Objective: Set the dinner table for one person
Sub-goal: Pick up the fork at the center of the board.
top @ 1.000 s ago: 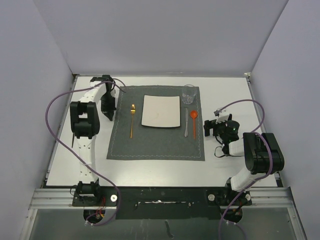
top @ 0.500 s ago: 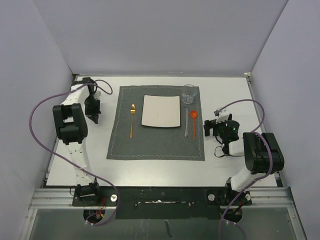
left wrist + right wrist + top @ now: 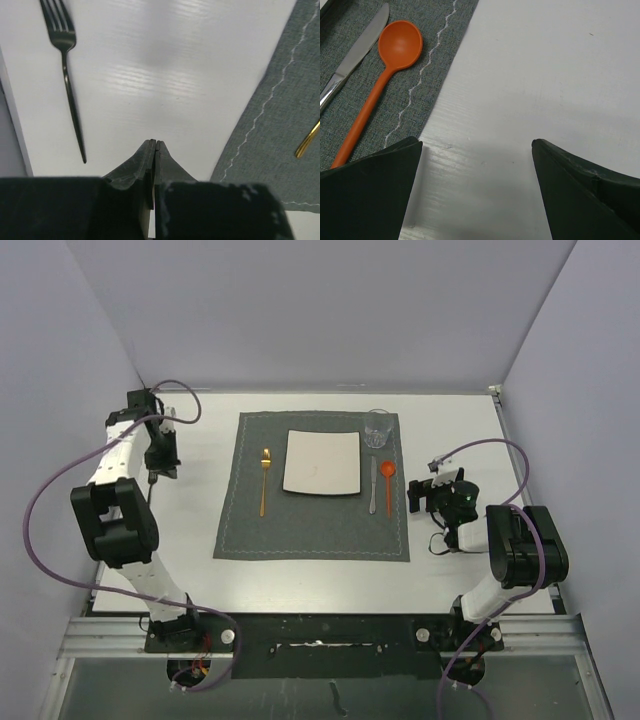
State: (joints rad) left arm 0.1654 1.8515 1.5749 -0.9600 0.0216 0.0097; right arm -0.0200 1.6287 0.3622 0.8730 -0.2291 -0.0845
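Note:
On the white dinner table [image 3: 480,440] lies a dark grey placemat [image 3: 310,530] with a square white plate [image 3: 321,462]. A gold utensil [image 3: 264,480] lies left of the plate. To its right lie a knife [image 3: 372,485] and an orange spoon [image 3: 388,485], with a glass [image 3: 378,427] behind them. My left gripper [image 3: 155,472] hangs shut and empty near the table's left edge. In the left wrist view its tips [image 3: 154,144] are just right of a black fork [image 3: 70,95]. My right gripper [image 3: 425,495] stands open and empty right of the placemat, the orange spoon [image 3: 395,55] ahead of it on the left.
Grey walls close in the table at the back and on both sides. The left arm's purple cable [image 3: 45,490] loops out past the left edge. The right arm's cable [image 3: 500,445] arcs over the table at the right. The placemat's stitched edge [image 3: 270,95] shows right of the left gripper.
My left arm has swung left, from the placemat's left edge to the table's left edge, still shut. The right arm has not moved.

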